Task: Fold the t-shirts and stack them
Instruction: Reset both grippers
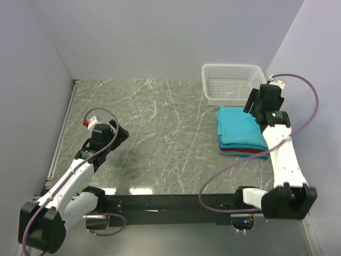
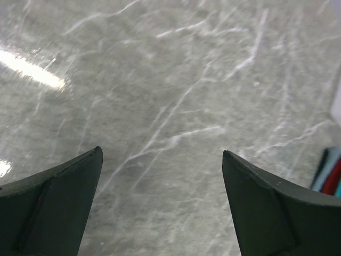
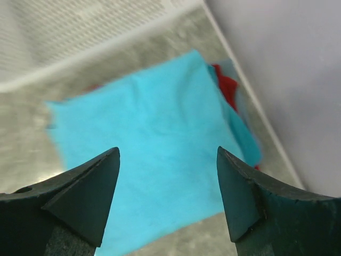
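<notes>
grey marble-pattern counter [image 1: 160,133], pale walls [image 1: 160,32] on three sides.

top view: t-shirts [image 1: 240,130] sit in one folded stack at the far right of the counter. teal on top, a red edge and a bluish one showing along the near bottom. white mesh basket [image 1: 232,80] is just behind the stack, in the back right corner. right hand [image 1: 253,106] hangs over the stack's far right corner, between stack and basket. left hand [image 1: 121,133] is well apart on the left side, over bare counter, pointing toward the middle.

left wrist view: left hand [image 2: 162,154] is wide open, fingers [image 2: 58,208] far apart with only counter [image 2: 170,80] between them. sliver of the t-shirts [image 2: 330,170] at the right edge, teal and red layers visible.

right wrist view: right hand [image 3: 168,152] is open, fingers [image 3: 80,202] spread and holding nothing. cannot tell if the tips touch the cloth. top teal t-shirt [image 3: 149,122] lies flat and roughly square below the gap. red t-shirt [image 3: 226,85] pokes out from under it on the wall side. basket [image 3: 80,37] sits beyond the stack, blurred. wall [image 3: 287,80] runs close along the right.
</notes>
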You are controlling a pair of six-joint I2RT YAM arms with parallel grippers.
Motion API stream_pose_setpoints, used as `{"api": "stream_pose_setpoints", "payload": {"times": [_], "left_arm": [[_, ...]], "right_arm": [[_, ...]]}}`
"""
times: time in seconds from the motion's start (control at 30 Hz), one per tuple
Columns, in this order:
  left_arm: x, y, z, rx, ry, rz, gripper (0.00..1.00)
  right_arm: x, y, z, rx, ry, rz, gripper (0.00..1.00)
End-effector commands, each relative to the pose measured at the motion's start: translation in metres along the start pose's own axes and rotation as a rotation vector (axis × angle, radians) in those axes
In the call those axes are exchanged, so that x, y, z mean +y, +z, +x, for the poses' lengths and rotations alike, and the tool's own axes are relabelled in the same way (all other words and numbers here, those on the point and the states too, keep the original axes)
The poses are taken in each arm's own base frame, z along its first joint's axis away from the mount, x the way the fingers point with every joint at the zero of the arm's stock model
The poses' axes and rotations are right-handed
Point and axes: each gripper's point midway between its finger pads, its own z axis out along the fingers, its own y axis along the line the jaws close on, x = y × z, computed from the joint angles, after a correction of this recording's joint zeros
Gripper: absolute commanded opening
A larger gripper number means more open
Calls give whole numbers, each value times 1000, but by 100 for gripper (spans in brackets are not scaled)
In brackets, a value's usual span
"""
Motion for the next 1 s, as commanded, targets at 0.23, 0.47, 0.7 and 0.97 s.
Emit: {"api": "stream_pose_setpoints", "payload": {"times": [0.23, 0.47, 0.7, 0.97], "left_arm": [[-72, -74, -106, -297, -93, 192, 100], [-62, -101, -123, -395, -123, 196, 99], [-58, -107, -132, -434, -136, 175, 99], [-59, -104, -128, -419, -135, 178, 99]], "right_arm": [[55, -96, -26, -382, 189, -550, 87], [53, -96, 8, -443, 309, -600, 89], [41, -79, 26, -439, 375, -524, 90], [26, -87, 21, -493, 404, -471, 91]]}}
